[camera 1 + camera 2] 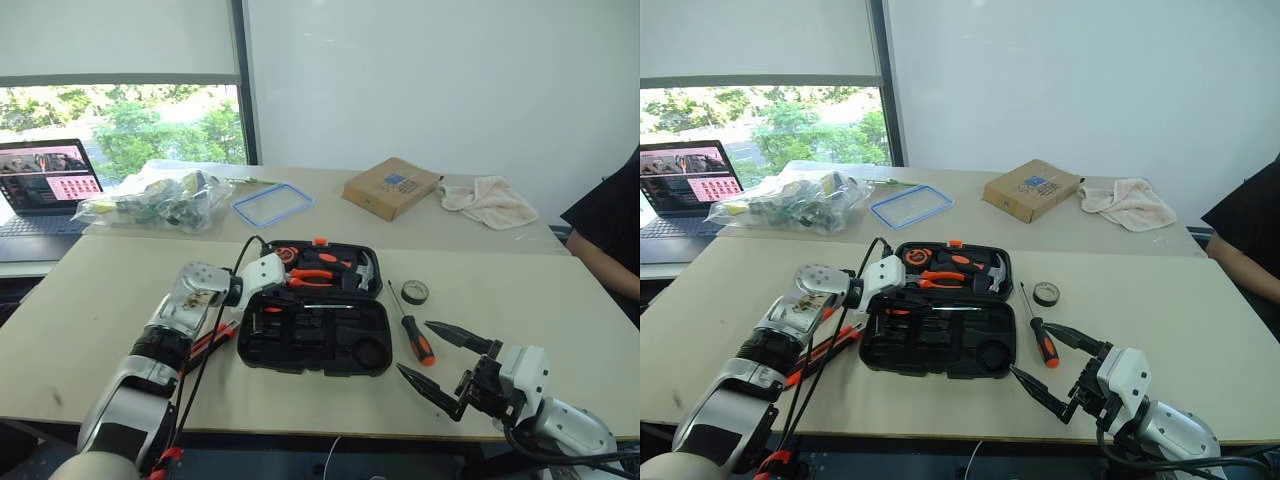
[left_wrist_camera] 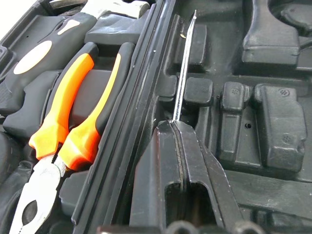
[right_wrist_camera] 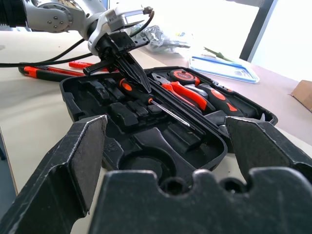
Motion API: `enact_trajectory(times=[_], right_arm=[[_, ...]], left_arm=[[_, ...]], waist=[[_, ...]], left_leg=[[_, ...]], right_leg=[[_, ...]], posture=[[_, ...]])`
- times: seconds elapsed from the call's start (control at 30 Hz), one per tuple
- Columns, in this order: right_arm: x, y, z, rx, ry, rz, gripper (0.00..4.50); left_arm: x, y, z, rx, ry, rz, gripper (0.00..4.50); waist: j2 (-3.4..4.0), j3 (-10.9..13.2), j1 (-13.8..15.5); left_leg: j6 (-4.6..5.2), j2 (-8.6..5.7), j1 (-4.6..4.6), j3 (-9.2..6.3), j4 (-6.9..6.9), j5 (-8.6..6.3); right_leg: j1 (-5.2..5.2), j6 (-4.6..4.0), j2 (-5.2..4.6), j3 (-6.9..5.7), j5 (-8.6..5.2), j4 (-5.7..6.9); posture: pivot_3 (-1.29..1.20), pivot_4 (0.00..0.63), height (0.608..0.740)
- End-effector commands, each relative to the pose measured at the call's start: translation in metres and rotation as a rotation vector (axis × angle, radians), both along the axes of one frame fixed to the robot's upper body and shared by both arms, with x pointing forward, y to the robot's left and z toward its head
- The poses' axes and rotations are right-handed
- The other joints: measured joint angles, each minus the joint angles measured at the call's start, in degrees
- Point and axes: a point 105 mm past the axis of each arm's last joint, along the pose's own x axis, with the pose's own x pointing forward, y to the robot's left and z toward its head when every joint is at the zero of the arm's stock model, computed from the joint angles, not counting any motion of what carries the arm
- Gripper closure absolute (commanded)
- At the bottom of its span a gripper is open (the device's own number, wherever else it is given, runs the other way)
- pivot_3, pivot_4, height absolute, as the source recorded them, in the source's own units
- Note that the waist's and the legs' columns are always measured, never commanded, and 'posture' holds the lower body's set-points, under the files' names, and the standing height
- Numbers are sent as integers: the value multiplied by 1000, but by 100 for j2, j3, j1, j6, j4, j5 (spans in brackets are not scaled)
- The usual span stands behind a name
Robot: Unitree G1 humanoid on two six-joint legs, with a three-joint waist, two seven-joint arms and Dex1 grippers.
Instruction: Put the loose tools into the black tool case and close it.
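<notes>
Looking down from my head, my left end effector (image 1: 254, 312) is clamped shut on a slim screwdriver (image 1: 318, 306) lying left-right across the open black tool case (image 1: 340, 345). Left wrist: its shaft runs straight ahead of my fingertips. Right wrist: my right end effector (image 1: 1048, 368) gapes empty, nearer the loose counter screwdriver (image 1: 1036, 328)

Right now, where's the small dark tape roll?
The small dark tape roll lies on the table, right of the open black tool case, just beyond the loose orange-handled screwdriver.
</notes>
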Motion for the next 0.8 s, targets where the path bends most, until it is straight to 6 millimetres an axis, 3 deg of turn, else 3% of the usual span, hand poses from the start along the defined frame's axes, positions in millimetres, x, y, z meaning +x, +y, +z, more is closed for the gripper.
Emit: enact_trajectory(times=[0.03, 0.2, 0.33, 0.43, 0.53, 0.57, 0.7, 0.8], right_arm=[[-2, 1, 12, 4, -40, 10, 0], [-2, -2, 12, 1, -35, -14, 0], [-4, -21, 17, 19, -11, -117, 0], [-11, -41, 11, -9, 44, -205, 0], [-18, -58, 1, -46, 103, -297, 0], [-22, -68, -9, -70, 156, -344, 0], [-34, -91, -35, -132, 347, -479, 0], [-24, -89, -31, -84, 393, -513, 0]], left_arm=[[-1, 2, -24, 69, 90, 47, 4477], [-7, -2, -37, 57, 151, 64, 4477], [-9, 0, -4, -162, 38, 26, 4477], [-21, 23, 23, -316, -54, -8, 3822], [-34, 53, 35, -383, -126, 7, 2779], [-45, 74, 33, -370, -123, 20, 2592], [-77, 131, 27, -366, -60, 120, 1042], [-90, 155, 24, -360, -75, 212, 16]], waist=[[1, -2, 1], [23, -17, 2], [43, -28, -2], [41, -24, -16], [37, -22, -32], [38, -23, -46], [59, -32, -111], [59, -30, -100]], left_leg=[[1, 1, 2, 0, 0, -1], [44, 3, 60, -2, -2, -25], [57, 6, 82, -1, -2, -34], [50, 10, 71, 0, -3, -30], [1, 16, 36, -2, -4, -3], [-3, 15, 22, -1, -5, -1], [-12, 16, 22, 4, -33, 1], [-9, 17, 20, 5, -35, -2]], right_leg=[[1, 0, 1, 1, 0, 2], [56, 0, 0, 1, -1, -1], [75, 4, -11, 4, -5, -1], [56, 1, -12, 4, -5, 3], [18, -6, -9, 1, -7, 6], [3, -7, -9, 2, -6, 8], [-17, -21, -7, 4, -17, 9], [-17, -20, -15, 1, -20, 4]], posture=[[0, 150, 740], [0, 150, 740], [0, 150, 740], [0, 150, 740], [0, 150, 740], [0, 150, 740], [0, 150, 740], [0, 150, 740]])
